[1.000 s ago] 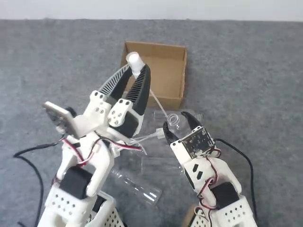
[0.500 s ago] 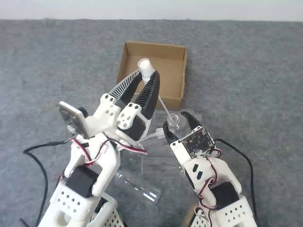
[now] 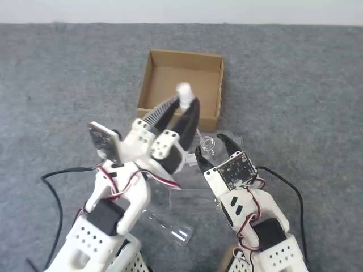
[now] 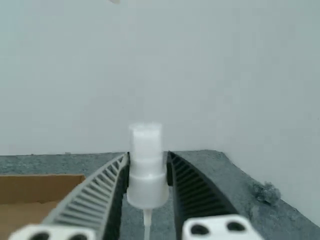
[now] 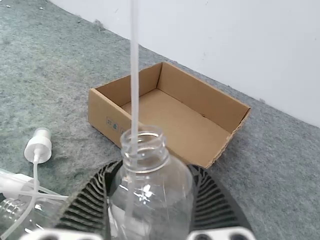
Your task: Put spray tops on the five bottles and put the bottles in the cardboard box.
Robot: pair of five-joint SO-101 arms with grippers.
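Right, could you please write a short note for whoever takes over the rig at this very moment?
Left gripper: shut on a spray top, with its dip tube running down into the bottle's neck.
Right gripper: shut on the open bottle, upright, in front of the cardboard box.
Elsewhere: a loose spray top and a clear bottle lie on the carpet.
Done: nothing boxed, and this top is not yet seated.
Left: seat it, box the bottle, then do the others.
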